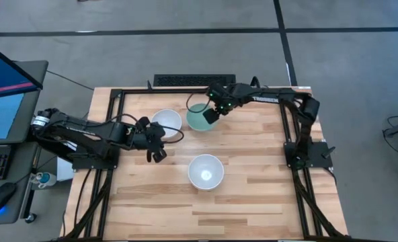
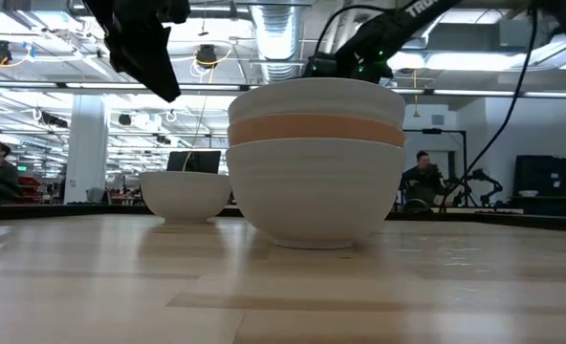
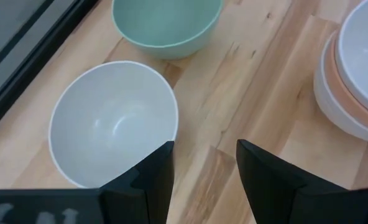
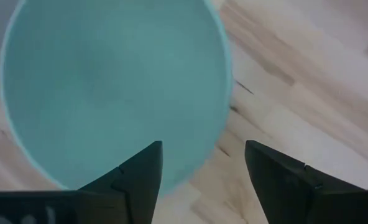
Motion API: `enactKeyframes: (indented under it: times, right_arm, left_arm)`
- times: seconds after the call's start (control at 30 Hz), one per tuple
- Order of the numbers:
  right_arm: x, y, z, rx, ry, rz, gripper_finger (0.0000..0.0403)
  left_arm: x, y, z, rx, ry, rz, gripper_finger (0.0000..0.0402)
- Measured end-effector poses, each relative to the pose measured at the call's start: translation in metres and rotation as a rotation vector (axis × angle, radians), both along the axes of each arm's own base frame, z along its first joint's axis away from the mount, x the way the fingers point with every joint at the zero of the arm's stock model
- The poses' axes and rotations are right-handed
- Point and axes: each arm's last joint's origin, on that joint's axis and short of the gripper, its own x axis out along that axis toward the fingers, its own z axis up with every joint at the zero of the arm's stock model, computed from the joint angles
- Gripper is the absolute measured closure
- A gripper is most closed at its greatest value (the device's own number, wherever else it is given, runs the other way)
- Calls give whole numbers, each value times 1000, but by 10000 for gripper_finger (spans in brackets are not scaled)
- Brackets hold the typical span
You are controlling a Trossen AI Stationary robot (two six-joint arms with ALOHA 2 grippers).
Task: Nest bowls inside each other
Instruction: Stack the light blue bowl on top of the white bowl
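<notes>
A stack of three bowls (image 1: 206, 171), white, orange and white, stands on its base mid-table, and fills the low view as the stack (image 2: 316, 162). A single white bowl (image 1: 167, 121) and the mint green bowl (image 1: 197, 119) stand side by side farther back. My left gripper (image 1: 158, 142) hovers open, just near of the white bowl (image 3: 112, 124). My right gripper (image 4: 202, 168) is open above the mint bowl (image 4: 109, 87), one finger over its inside and one outside its rim. In the low view the stack hides the mint bowl.
A black frame (image 1: 118, 94) runs around the wooden tabletop (image 1: 253, 202), and both arm bases stand at its sides. Bare wood lies near and right of the stack. A laptop (image 1: 4, 94) and a mouse sit off the table's left. People (image 2: 422, 172) sit in the room behind.
</notes>
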Motion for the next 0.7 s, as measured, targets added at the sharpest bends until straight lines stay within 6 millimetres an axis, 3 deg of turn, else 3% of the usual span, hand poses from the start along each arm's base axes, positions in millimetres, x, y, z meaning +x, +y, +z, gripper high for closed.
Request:
enactKeyframes:
  times: [0.33,0.7]
  right_arm:
    - [2,-11,-5,-19,-26,-3,155]
    - [2,-13,-5,-16,-33,3,201]
  left_arm:
    - [0,1,0,-3,4,2,237]
    - [0,2,0,4,7,8,237]
